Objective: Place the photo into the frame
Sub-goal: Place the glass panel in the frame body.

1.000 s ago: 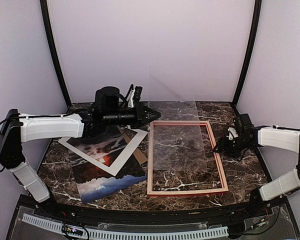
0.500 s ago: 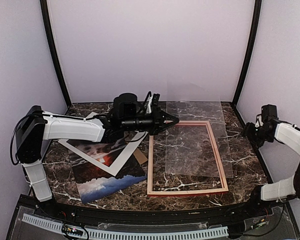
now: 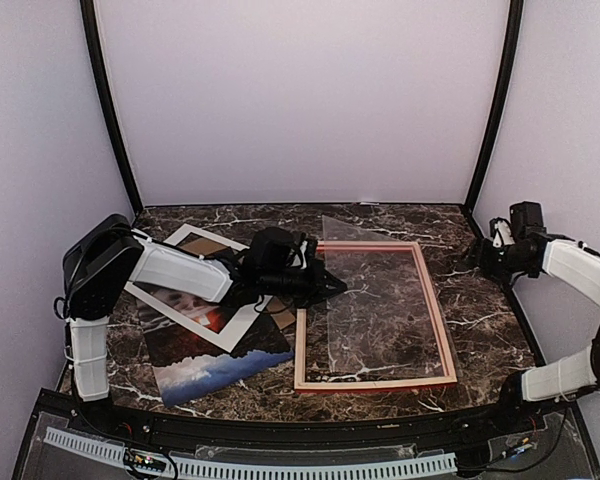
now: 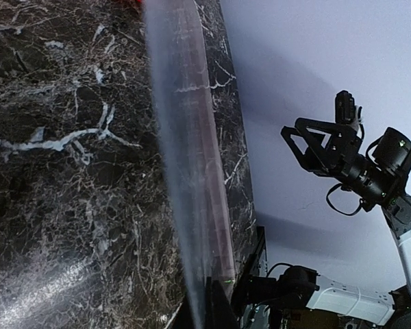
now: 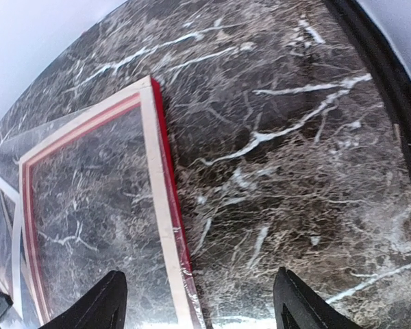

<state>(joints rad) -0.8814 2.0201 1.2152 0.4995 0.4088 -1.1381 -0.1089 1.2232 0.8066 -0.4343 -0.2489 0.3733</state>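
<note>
The frame (image 3: 441, 322) lies flat right of centre, pale back up; its red edge shows in the right wrist view (image 5: 166, 185). The photo (image 3: 215, 365) lies left of it on the table, partly under a white mat (image 3: 242, 315). My left gripper (image 3: 325, 285) is at the frame's left rail, shut on the left edge of a clear sheet (image 3: 370, 290) that slopes down over the frame opening. In the left wrist view the sheet (image 4: 185, 171) runs edge-on out of the closed jaws (image 4: 205, 301). My right gripper (image 3: 482, 255) is open and empty, right of the frame's far right corner (image 5: 202, 308).
A brown backing board (image 3: 202, 245) lies under the mat's far corner, and a piece of it shows beside the frame's left rail. Black posts stand at the back corners, with the purple wall behind. A black rim (image 5: 377, 62) bounds the table at the right.
My left arm has swung nearer and down, bringing the clear sheet from upright to sloping over the frame. My right arm has pulled back from the frame's right rail towards the right wall.
</note>
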